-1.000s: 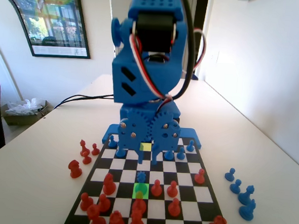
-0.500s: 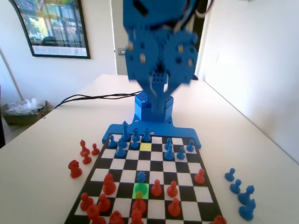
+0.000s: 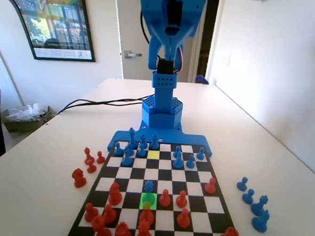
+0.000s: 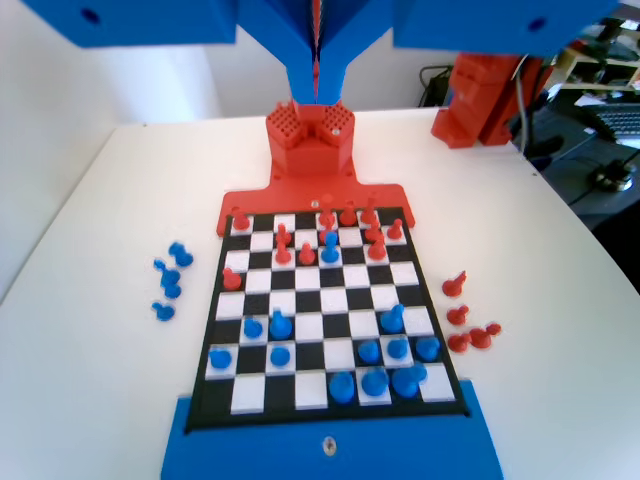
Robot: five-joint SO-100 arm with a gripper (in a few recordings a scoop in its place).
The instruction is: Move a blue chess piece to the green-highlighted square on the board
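Note:
The blue chess piece [image 3: 149,186] [image 4: 330,248] is a taller piece with a crown-like top, standing among red pawns in the board's [image 3: 167,175] [image 4: 330,320] near half in the fixed view. Its base stands inside the green-highlighted square [image 3: 147,199]. My gripper [image 3: 168,50] [image 4: 317,88] hangs high above the arm's base, far from the piece. Its jaws are pressed together with nothing between them.
A yellow-tinted square [image 3: 153,154] lies in the blue pieces' rows near the arm. Red pieces [image 3: 146,219] crowd the near rows. Several blue pieces [image 3: 253,201] stand off the board at the right, several red ones [image 3: 88,164] at the left.
The arm has swung up from low over the board's far rows to high above its base. The pieces on the board have not moved.

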